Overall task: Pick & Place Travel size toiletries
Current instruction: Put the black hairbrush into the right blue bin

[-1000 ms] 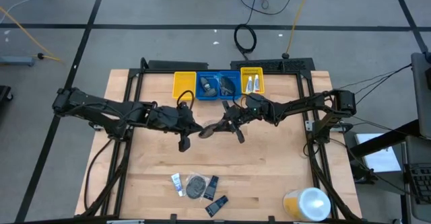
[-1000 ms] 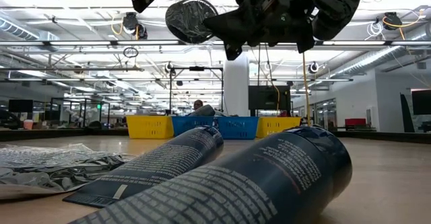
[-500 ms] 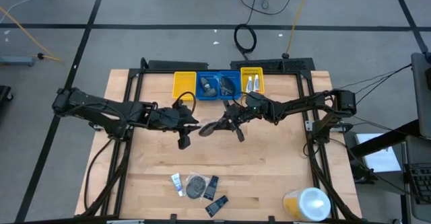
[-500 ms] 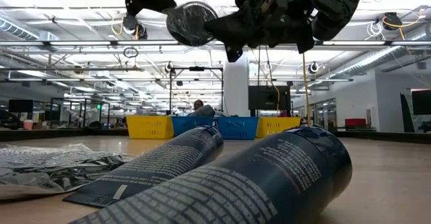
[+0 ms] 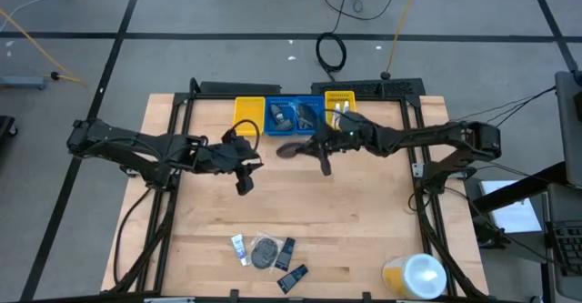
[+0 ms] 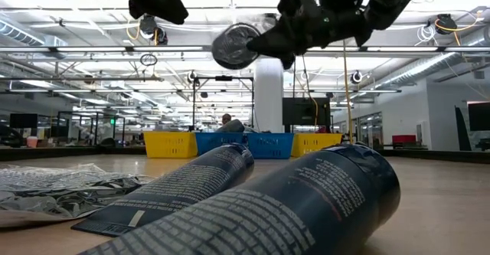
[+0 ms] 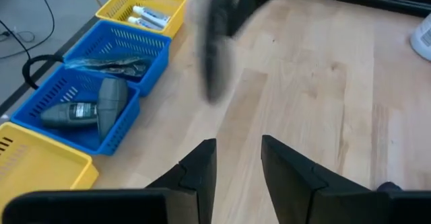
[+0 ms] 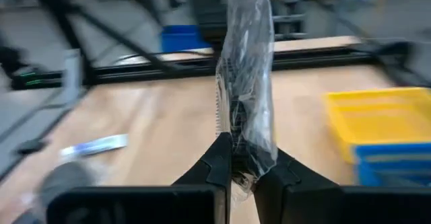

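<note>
A round black flat piece in clear wrap (image 5: 285,148) hangs in the air at 12 o'clock of the table. More toiletries (image 5: 269,251), small tubes and black packets, lie clustered at 6 o'clock.

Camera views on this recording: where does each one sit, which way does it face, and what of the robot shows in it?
High view: overhead, straight down on the table; both arms show.
Low view: table-top height, facing the room across dark tubes; the arms enter from above.
Left wrist view: past the open left gripper towards the blue bin.
Right wrist view: past the right gripper, shut on the plastic-wrapped round piece.
Shared: that piece appears in all four views.
</note>
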Motion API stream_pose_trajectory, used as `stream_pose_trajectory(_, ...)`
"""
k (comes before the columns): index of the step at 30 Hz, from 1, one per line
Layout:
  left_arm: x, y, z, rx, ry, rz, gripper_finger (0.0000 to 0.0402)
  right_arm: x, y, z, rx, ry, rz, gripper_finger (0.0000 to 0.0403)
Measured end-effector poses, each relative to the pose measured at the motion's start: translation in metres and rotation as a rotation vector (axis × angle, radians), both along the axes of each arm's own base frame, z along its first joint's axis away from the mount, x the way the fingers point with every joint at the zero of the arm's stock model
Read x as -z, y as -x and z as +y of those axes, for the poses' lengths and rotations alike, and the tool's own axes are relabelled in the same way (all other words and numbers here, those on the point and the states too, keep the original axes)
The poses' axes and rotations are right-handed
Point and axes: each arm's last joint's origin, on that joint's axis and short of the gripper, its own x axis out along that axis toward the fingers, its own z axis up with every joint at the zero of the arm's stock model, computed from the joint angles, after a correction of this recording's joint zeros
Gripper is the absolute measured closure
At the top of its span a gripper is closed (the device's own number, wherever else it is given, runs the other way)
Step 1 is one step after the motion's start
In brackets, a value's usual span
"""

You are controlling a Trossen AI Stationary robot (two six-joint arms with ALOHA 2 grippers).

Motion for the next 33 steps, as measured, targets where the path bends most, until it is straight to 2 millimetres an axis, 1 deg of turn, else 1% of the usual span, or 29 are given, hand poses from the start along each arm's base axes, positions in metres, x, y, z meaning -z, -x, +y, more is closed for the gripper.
stream_pose_trajectory(7, 0.006, -0.006, -0.001, -0.002, -0.002, 0.020, 0.0282, -0.006, 0.012, -0.021, 0.315, 0.042, 0.045, 0.0381)
stream_pose_trajectory(10, 0.008, -0.010, -0.002, -0.002, -0.001, 0.013, 0.0282, -0.005, 0.016, -0.028, 0.475, 0.070, 0.077, 0.0381)
stream_pose_trajectory(17, 0.013, -0.020, -0.002, -0.019, -0.022, 0.005, 0.0282, 0.000, 0.018, -0.035, 0.716, 0.199, 0.136, 0.0381)
stream_pose_trajectory(22, 0.018, -0.027, -0.003, -0.010, -0.036, 0.008, 0.0282, 0.001, 0.021, -0.038, 0.818, 0.244, 0.167, 0.0381)
stream_pose_trajectory(25, 0.018, -0.028, -0.003, -0.008, -0.038, 0.004, 0.0282, 0.002, 0.022, -0.038, 0.853, 0.263, 0.187, 0.0381)
stream_pose_trajectory(28, 0.018, -0.028, -0.003, -0.008, -0.038, 0.000, 0.0282, 0.009, 0.019, -0.042, 0.869, 0.290, 0.216, 0.0381)
stream_pose_trajectory(33, 0.016, -0.030, -0.003, -0.007, -0.033, -0.031, 0.0282, 0.026, 0.015, -0.053, 0.890, 0.280, 0.265, 0.0381)
